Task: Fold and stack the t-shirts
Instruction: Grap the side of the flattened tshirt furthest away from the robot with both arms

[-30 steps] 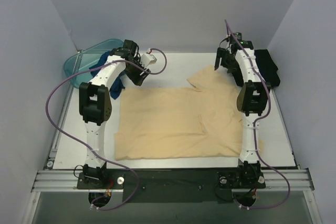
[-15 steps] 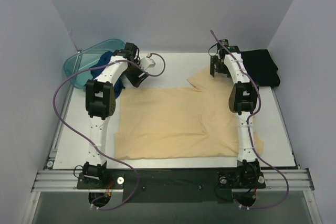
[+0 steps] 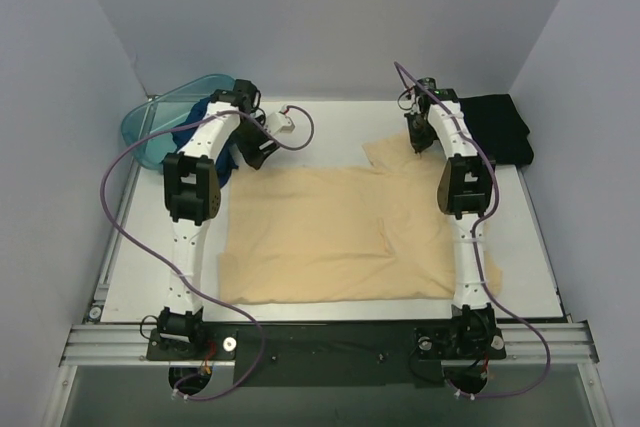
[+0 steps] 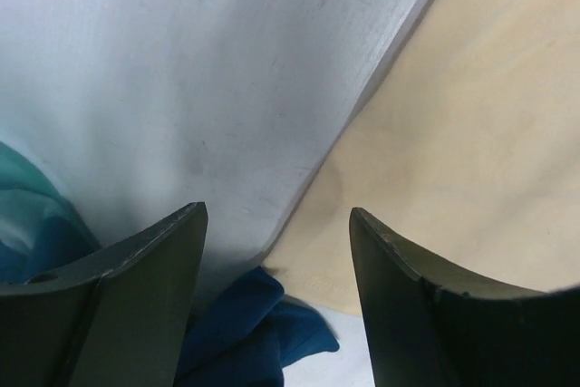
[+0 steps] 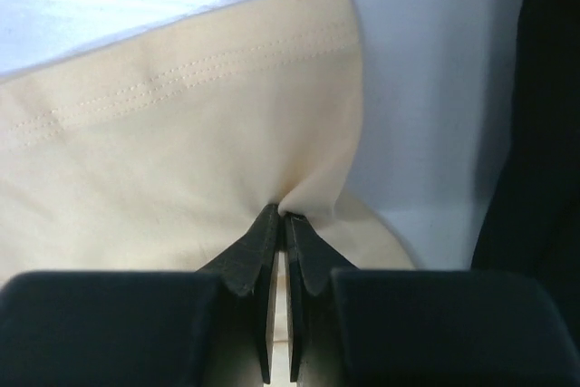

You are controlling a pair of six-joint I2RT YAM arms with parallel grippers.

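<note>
Top external: yellow shirt (image 3: 330,237), flat at the centre of the table (image 3: 330,119), long axis running left edge to right edge, one sleeve reaching toward the far right corner.

Right claw (image 3: 418,139): clamped on that sleeve's cloth, well in from the hem; arm stretched far, wrist pitched down.

Left claw (image 3: 250,152): apart, holding nothing, poised over the shirt's far left corner. It looks the nearer arm for that corner.

Blue shirt (image 3: 203,117): far left corner.

Black shirt (image 3: 500,127): far right corner.
</note>
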